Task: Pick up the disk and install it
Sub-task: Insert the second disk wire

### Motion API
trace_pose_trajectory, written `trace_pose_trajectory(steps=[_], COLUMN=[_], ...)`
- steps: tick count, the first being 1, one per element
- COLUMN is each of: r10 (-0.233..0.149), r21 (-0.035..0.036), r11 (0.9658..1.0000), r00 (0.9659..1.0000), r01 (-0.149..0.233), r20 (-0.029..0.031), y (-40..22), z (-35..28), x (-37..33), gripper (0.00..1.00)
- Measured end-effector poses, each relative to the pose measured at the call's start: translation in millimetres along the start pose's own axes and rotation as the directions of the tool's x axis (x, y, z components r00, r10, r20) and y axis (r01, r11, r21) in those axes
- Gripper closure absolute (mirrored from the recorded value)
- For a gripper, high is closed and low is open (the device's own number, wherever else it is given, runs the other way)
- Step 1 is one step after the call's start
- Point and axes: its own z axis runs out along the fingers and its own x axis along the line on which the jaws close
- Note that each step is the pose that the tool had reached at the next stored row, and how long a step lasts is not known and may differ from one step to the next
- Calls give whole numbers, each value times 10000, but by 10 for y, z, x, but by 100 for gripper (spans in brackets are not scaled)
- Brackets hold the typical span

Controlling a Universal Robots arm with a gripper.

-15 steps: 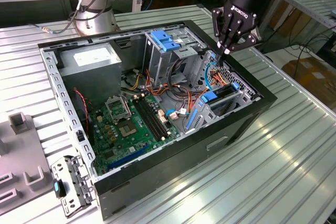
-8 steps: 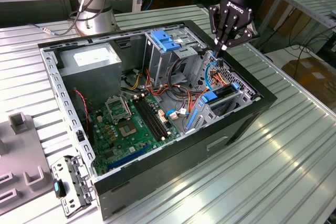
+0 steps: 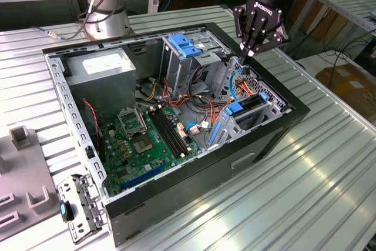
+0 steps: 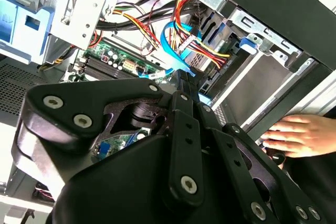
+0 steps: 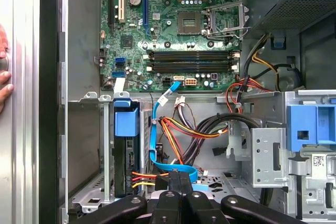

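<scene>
The claw (image 3: 249, 53) hangs over the open case (image 3: 276, 139), at its corner toward the exterior view's right, with its fingertips pinched together and nothing between them. In both wrist views the two black fingers meet in a closed line just above the blue cable (image 5: 173, 170) and the red, yellow and orange wires (image 5: 181, 129) inside the case.

The disk (image 5: 125, 153) stands on edge in the drive cage (image 3: 249, 116) near the case's front wall, its blue rail (image 5: 126, 119) on top and wires plugged into its end. In the exterior view the same disk (image 3: 247, 109) sits in the cage just below the claw, apart from it.

The motherboard (image 3: 144, 142) lies on the case floor, with the grey power supply (image 3: 106, 77) at the corner toward the exterior view's left. A light-blue bracket (image 3: 185, 45) sits on the upper bay near the arm's base (image 3: 108, 24).

A person's hand (image 4: 302, 135) rests on the outer side of the case in the second wrist view; fingertips (image 5: 4, 90) also show at the case edge in the first wrist view. The case stands on a ribbed metal worktop (image 3: 305, 192).
</scene>
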Motion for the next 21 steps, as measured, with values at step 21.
trace_pose_trajectory(steps=[21], r10=[52], r21=[23], r11=[10000], r00=[9918], r01=[-49], r20=[-1277], y=[-9], z=[38], x=[-99], gripper=[76])
